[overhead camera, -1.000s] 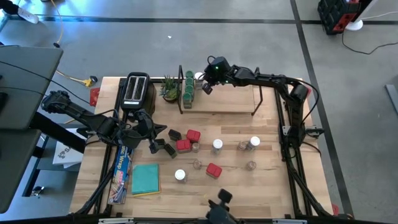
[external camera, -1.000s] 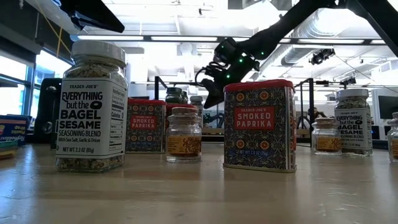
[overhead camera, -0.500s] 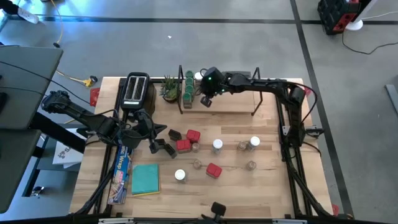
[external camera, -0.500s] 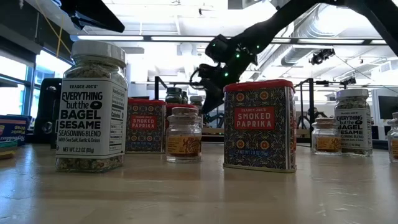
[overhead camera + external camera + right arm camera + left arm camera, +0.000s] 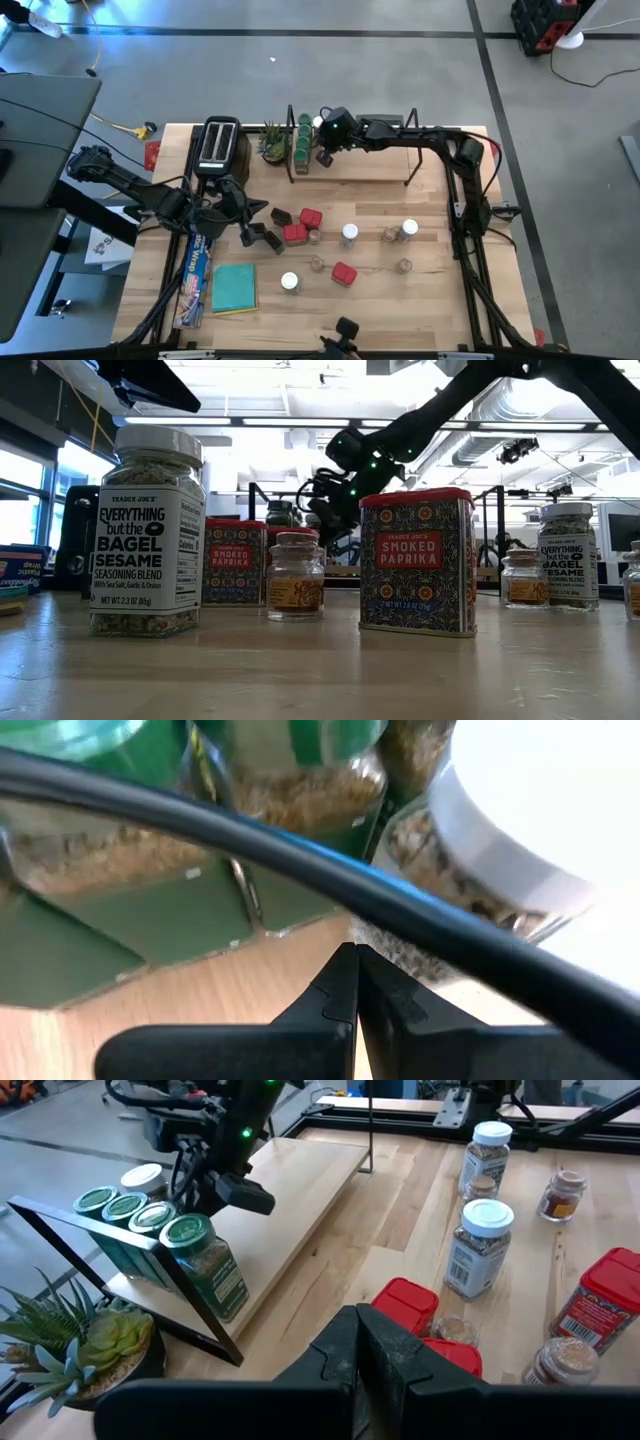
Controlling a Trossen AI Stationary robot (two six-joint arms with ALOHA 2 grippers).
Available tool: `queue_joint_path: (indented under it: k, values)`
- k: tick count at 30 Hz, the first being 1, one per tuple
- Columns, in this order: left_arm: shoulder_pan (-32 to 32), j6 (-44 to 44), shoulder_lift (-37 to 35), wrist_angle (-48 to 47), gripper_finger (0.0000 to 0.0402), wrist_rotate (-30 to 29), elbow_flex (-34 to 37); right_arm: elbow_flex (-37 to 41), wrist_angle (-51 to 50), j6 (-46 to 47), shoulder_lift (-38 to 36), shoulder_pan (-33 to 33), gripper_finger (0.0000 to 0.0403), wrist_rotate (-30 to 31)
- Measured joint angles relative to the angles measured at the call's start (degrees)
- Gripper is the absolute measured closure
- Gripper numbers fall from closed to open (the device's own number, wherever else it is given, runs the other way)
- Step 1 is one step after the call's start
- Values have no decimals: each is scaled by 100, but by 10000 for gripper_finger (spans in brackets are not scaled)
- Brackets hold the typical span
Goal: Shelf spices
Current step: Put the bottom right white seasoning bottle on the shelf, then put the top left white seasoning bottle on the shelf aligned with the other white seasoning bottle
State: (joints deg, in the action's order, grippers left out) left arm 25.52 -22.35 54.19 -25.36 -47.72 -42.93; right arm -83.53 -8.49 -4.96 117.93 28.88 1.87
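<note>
The shelf (image 5: 370,165) stands at the table's far edge. A row of green-lidded jars (image 5: 302,140) and one white-lidded jar (image 5: 318,122) stand on its left end. My right gripper (image 5: 322,157) is shut low over the plank, right beside those jars (image 5: 150,1220); its tips (image 5: 353,982) point at the gap between a green jar and the white-lidded jar (image 5: 540,810). My left gripper (image 5: 270,240) waits shut over the table's left middle, with nothing between its fingers (image 5: 357,1342). Red tins (image 5: 310,216), white-lidded jars (image 5: 349,233) and tiny clear jars (image 5: 404,265) stand on the table. My right gripper comes slanting down from the table's right side, with its shut fingertips (image 5: 350,955) very close to the foot of the white-lidded jar (image 5: 400,945). I cannot tell whether they touch it.
A black toaster (image 5: 217,145) and a small potted plant (image 5: 272,145) stand left of the shelf. A teal pad (image 5: 234,287) and a long wrap box (image 5: 197,275) lie near the front left. The shelf's plank right of the jars is bare.
My right gripper has gone down and toward the table's left edge along the shelf, up to the jars, and has stayed shut. The jars have kept their places.
</note>
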Motion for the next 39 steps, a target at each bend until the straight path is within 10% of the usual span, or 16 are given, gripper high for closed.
queue_joint_path:
  k: [31, 39]
  values:
    - [0, -2, 0, 0, 399, 2, -1, 0, 34, -401, -551, -250, 403, -29]
    - [4, -4, 2, -1, 399, 47, -1, -2, -1552, -798, -1876, -1377, 403, 1229]
